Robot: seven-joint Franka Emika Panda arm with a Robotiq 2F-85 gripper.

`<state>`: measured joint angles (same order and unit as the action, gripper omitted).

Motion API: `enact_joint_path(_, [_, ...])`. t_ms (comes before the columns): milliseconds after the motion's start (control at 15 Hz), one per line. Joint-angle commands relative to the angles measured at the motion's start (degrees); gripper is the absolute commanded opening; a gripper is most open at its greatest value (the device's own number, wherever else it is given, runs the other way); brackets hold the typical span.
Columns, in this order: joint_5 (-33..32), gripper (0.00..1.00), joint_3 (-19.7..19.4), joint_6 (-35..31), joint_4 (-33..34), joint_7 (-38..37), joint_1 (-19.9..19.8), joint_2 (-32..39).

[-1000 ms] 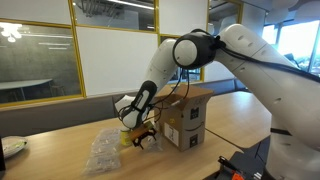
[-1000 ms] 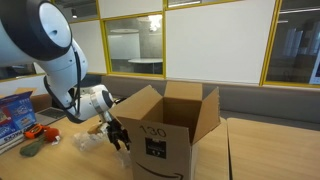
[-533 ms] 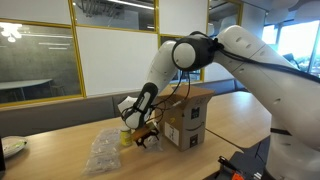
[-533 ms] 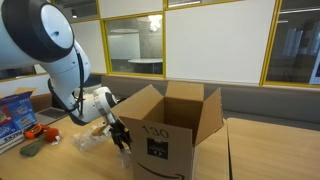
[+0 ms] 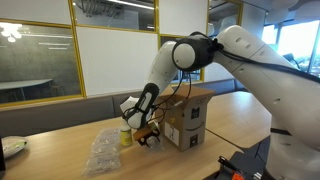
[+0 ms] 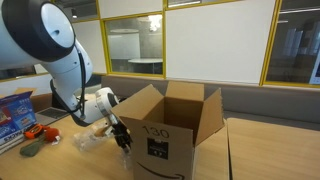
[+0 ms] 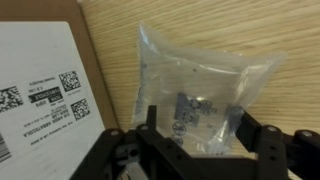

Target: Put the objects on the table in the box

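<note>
The gripper (image 7: 197,122) has edged slightly closer to the cardboard box (image 6: 172,135) than it was 1 second ago, as both exterior views show. Its 2 fingers (image 7: 150,125) stand spread wide, nothing clamped, straddling a clear plastic bag (image 7: 195,80) with dark print on it. The bag lies flat on the wooden counter (image 7: 200,20), outside the box; whether the fingers touch it I cannot tell. Just beside the bag, the box wall carries a white label (image 7: 45,95) with several QR codes and print too small to read. The front wall seems to read "130". The box stands with its flaps open. Farther along the counter lie crumpled clear plastic (image 5: 104,150) and a colourful packet (image 6: 14,110).
</note>
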<state>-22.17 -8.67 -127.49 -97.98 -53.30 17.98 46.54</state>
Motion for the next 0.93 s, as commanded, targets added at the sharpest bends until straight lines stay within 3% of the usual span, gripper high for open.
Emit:
enact_joint_path(0, [-0.38, 0.46, -0.67, -1.81, -0.85, -1.15, 0.09, -0.22])
enact_joint_path(267, [-0.34, 0.17, -0.76, -2.46, -1.93, -1.42, 0.02, -1.86])
enact_joint_path(467, [-0.75, 0.12, -0.91, -3.41, -4.37, -2.1, 0.39, -6.39])
enact_joint_path(867, [-4.45, 0.14, -1.23, -10.44, -13.29, -6.0, 3.93, -20.04])
